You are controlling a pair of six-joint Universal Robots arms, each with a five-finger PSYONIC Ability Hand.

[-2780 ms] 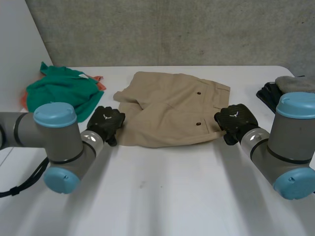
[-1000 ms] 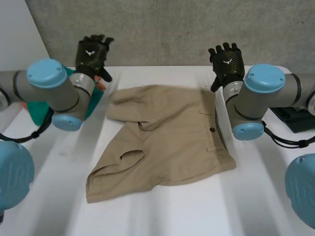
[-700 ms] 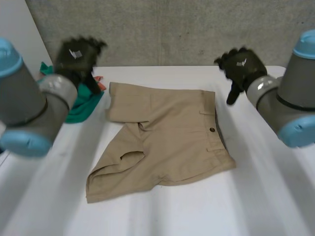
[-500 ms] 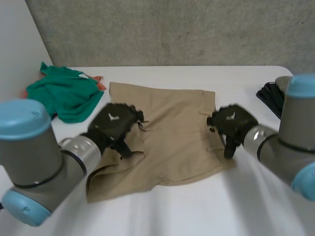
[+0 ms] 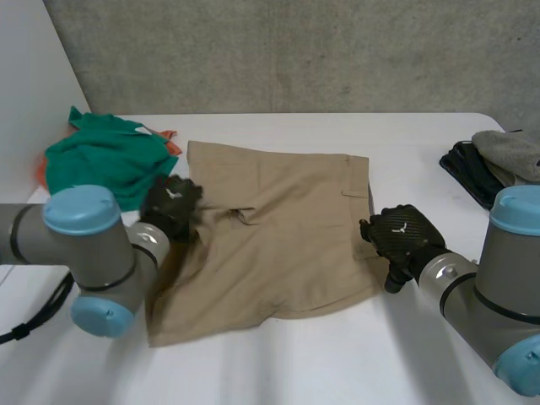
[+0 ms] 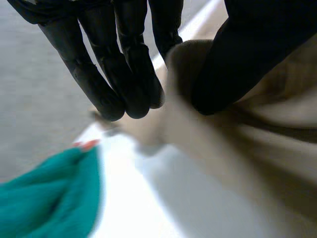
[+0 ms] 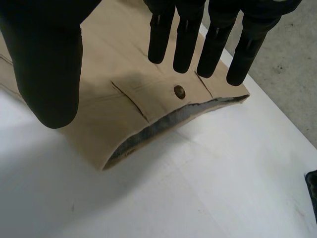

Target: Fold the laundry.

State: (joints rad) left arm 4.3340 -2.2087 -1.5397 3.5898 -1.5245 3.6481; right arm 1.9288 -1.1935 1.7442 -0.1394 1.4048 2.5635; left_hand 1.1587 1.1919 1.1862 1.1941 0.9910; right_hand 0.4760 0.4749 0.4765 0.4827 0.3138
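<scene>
Khaki shorts (image 5: 287, 245) lie spread on the white table (image 5: 337, 363), waistband toward the right. My left hand (image 5: 171, 205) is at the shorts' left edge. In the left wrist view its fingers (image 6: 124, 74) and thumb pinch a raised fold of the khaki cloth (image 6: 183, 64). My right hand (image 5: 398, 234) is at the waistband's near corner. In the right wrist view its fingers (image 7: 188, 39) are straight and spread from the thumb, hovering over the buttoned pocket (image 7: 179, 91) and the gaping waistband edge (image 7: 168, 124), holding nothing.
A green garment (image 5: 105, 160) with an orange piece (image 5: 171, 143) is bunched at the back left, close to my left hand; it is the green cloth (image 6: 44, 198) past that hand's fingertips. Dark and grey clothes (image 5: 498, 164) lie at the table's right edge.
Both hands dropped from above the table's far side to the shorts. The left hand moved to the left edge and closed on the cloth. The right hand settled at the waistband.
</scene>
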